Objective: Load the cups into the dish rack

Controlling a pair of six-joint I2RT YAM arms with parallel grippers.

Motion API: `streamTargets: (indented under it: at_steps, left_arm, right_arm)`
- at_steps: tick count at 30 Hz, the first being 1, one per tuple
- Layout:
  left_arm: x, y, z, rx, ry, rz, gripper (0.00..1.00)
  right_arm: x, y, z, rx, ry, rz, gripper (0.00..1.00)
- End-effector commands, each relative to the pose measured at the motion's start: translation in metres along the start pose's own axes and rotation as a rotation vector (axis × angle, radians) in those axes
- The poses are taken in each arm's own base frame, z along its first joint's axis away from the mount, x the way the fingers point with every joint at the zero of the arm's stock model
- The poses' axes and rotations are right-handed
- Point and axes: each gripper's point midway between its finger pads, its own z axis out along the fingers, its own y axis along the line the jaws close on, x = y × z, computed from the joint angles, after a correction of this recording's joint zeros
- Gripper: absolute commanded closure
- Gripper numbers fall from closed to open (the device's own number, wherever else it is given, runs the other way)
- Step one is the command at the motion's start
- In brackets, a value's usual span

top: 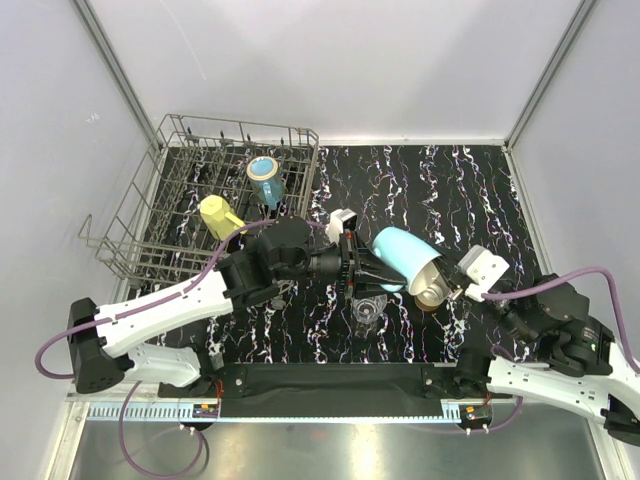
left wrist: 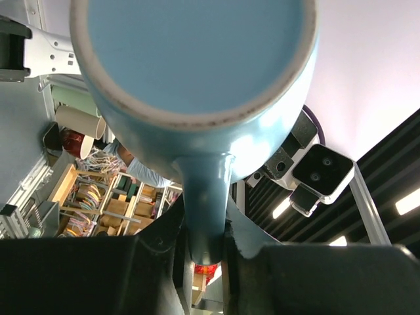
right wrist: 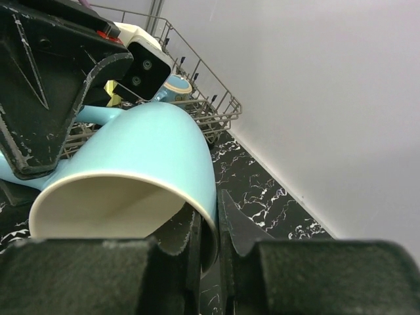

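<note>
Top external view: the light-blue mug [top: 405, 255] hangs on its side in the air over the middle of the worktop [top: 450, 190], base toward ten o'clock and cream-lined mouth toward four o'clock, held from both ends. It looks like glazed ceramic, so I judge it stiff, fairly heavy for its size, slick under hard pads and liable to chip if knocked on wire. The handle [left wrist: 205, 197] is the surest hold, since it stops the mug turning; the left pincer [left wrist: 207, 230] is closed tight around it. The right pincer [right wrist: 209, 223] is nearly closed, pinching the thin wall at the rim [right wrist: 118, 184], a hold that could slip more easily. Just below the mug, at seven o'clock, a glass tumbler [top: 368, 310] stands on the worktop. The dish rack [top: 130, 230] sits well apart at ten o'clock, with a teal mug [top: 265, 178] and a yellow cup [top: 220, 215] already among its tines.
</note>
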Motion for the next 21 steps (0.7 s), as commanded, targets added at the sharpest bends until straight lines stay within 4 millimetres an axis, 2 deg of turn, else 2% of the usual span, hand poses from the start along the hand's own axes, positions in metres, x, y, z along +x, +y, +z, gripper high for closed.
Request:
streamTargets:
  at_steps: [1,2,6,10,11,12,13,15,17,21]
  left_arm:
    - [0.002,-0.045,-0.002,0.127,-0.022,0.113,1.00]
    - [0.006,-0.054,-0.003,0.126,-0.026,0.136,1.00]
    - [-0.001,-0.055,-0.007,0.074,-0.101,0.259,1.00]
    - [-0.004,-0.062,-0.013,0.088,-0.146,0.332,1.00]
    - [-0.003,-0.064,-0.014,0.094,-0.150,0.359,1.00]
    - [-0.004,-0.064,-0.015,0.090,-0.158,0.368,1.00]
    - [-0.006,-0.062,-0.017,0.068,-0.176,0.371,1.00]
    - [-0.012,-0.062,-0.020,0.048,-0.215,0.415,1.00]
    - [-0.016,-0.063,-0.028,0.025,-0.255,0.460,1.00]
    - [-0.037,-0.069,-0.049,-0.047,-0.368,0.545,1.00]
  right_arm:
    - [-0.024,0.007,-0.004,-0.068,-0.107,0.014,1.00]
    - [-0.023,0.006,-0.005,-0.058,-0.103,0.017,1.00]
    - [-0.022,-0.008,-0.011,0.006,-0.104,0.044,0.86]
    - [-0.020,-0.015,-0.016,0.041,-0.095,0.075,0.87]
    - [-0.020,-0.016,-0.016,0.050,-0.093,0.087,0.77]
    - [-0.020,-0.018,-0.017,0.065,-0.092,0.114,0.60]
    - [-0.018,-0.024,-0.018,0.101,-0.078,0.128,0.50]
    - [-0.016,-0.029,-0.021,0.125,-0.064,0.141,0.40]
    - [-0.011,-0.035,-0.026,0.149,-0.029,0.149,0.34]
    - [0.004,-0.046,-0.044,0.217,0.049,0.271,0.30]
